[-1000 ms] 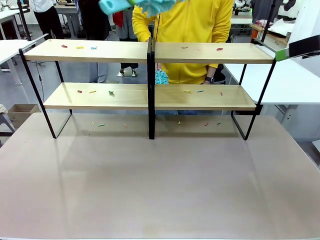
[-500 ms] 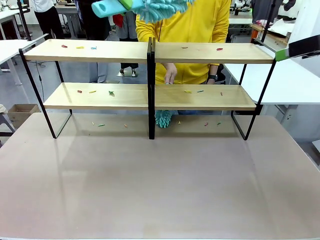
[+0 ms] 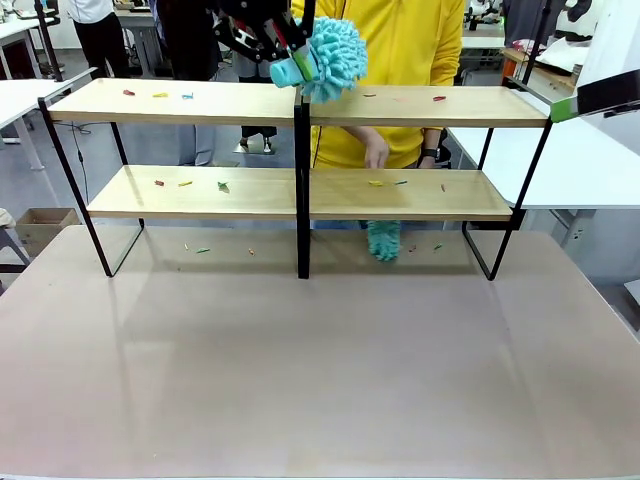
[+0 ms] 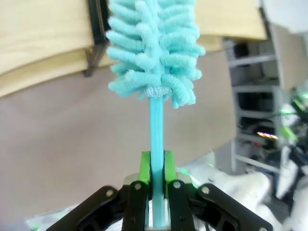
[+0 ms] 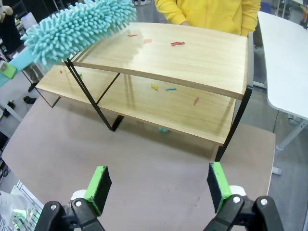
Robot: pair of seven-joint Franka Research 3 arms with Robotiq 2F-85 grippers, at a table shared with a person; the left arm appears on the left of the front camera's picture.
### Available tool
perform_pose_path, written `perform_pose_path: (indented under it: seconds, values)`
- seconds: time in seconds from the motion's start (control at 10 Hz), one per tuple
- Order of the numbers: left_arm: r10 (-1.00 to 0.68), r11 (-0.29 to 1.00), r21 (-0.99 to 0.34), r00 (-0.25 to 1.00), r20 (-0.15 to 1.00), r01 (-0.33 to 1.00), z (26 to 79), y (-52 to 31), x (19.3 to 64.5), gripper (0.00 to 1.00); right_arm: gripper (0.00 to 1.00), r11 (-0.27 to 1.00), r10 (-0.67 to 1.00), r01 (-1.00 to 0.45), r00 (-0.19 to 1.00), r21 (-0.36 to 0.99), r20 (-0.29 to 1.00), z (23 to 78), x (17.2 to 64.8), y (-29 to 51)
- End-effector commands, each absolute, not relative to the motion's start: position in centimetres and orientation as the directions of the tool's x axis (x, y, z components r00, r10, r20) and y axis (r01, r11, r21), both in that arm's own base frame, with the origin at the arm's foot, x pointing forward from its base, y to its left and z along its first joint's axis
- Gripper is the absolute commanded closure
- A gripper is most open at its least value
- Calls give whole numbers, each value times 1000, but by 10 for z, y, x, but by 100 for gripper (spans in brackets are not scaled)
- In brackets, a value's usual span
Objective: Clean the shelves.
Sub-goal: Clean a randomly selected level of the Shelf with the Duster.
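Teal duster (image 4: 152, 53) pinched by left gripper (image 4: 156, 166) above shelves (image 3: 230, 101); right gripper (image 5: 159, 184) spread.

light: bright, even, probably overhead | shadows: soft | shelves (image 5: 207, 62): sheen | left wrist view: background blurred

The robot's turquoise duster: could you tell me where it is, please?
In the front view the duster hangs top centre, clamped in the left gripper, its head over the shelves' top board beside the black central upright.
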State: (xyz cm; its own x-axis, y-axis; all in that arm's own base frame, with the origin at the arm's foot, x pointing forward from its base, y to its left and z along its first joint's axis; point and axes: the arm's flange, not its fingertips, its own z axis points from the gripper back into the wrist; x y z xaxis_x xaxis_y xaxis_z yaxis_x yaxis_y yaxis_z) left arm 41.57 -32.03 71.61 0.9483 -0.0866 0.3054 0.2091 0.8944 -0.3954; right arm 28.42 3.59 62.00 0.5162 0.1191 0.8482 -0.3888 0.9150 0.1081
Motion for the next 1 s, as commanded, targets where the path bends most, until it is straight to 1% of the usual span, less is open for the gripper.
perform_pose_path:
  seconds: [0.0, 0.1, 0.2, 0.4, 0.6, 0.9]
  values:
    - [-54, 933, -321, 946, 320, 162, 729, -348, 428, 87, 0, 914, 117, -390, 516, 112, 849, 620, 284, 35]
    - [-23, 942, -304, 934, 357, 139, 725, -357, 432, 87, 0, 914, 117, -390, 516, 112, 849, 620, 284, 35]
    - [-31, 937, -313, 932, 362, 153, 721, -361, 438, 87, 0, 914, 117, -390, 516, 112, 849, 620, 284, 35]
    - [-32, 942, -304, 943, 330, 139, 709, -367, 446, 87, 0, 914, 117, -390, 516, 112, 849, 620, 284, 35]
    - [-60, 927, -331, 941, 333, 176, 701, -371, 451, 87, 0, 914, 117, -390, 516, 112, 849, 620, 284, 35]
    - [-154, 897, -354, 937, 313, 266, 693, -383, 452, 87, 0, 914, 117, -390, 516, 112, 849, 620, 284, 35]
